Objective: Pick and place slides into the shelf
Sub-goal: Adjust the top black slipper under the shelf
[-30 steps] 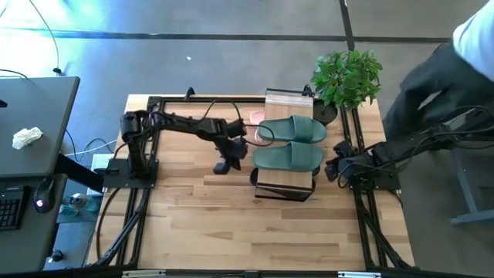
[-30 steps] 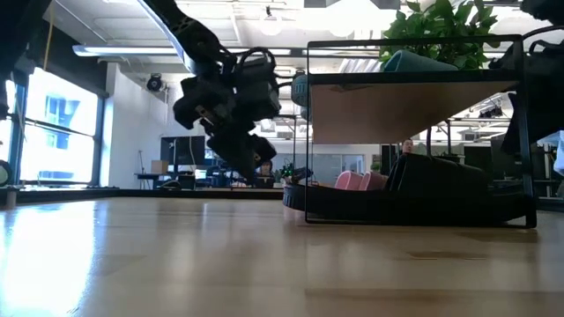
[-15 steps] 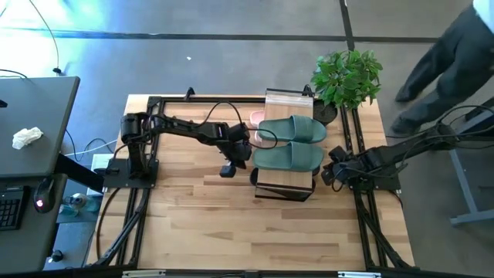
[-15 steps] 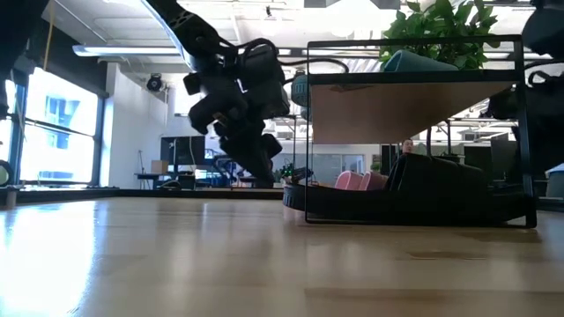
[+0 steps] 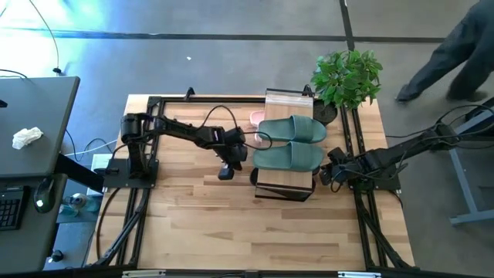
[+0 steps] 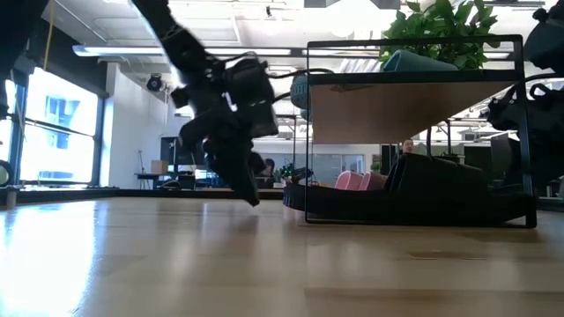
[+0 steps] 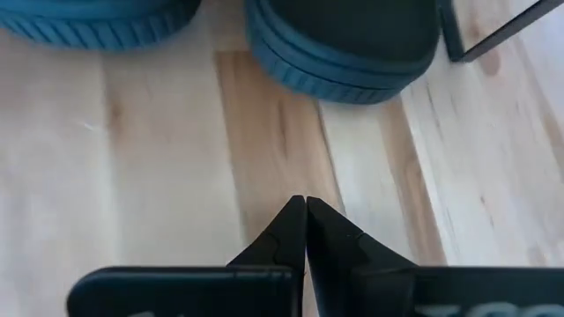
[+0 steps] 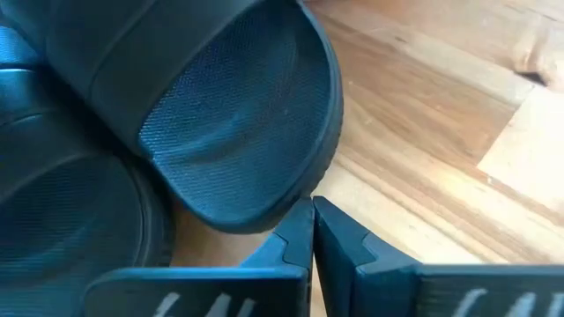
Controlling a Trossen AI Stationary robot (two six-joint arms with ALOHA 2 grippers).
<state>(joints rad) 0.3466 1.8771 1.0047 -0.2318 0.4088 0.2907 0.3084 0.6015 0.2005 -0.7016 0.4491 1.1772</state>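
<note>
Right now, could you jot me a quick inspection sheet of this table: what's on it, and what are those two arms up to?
Surface: wooden table, bare in front.
Job's things: green slides on top of the shelf; black slides and pink slides under it.
Clutter: potted plant at the far corner.
Grippers: left gripper shut, empty, left of the shelf; right gripper shut, empty, at its right.
Cables: looped along both arms.
Surroundings: a person walking past; a desk on the left.

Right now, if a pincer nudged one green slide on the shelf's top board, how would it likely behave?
The green slide lies flat, so it would probably slide rather than tip or roll. Its rubbery look suggests it is light and slightly flexible. Lying near the edge of the shelf, it might drop off.
</note>
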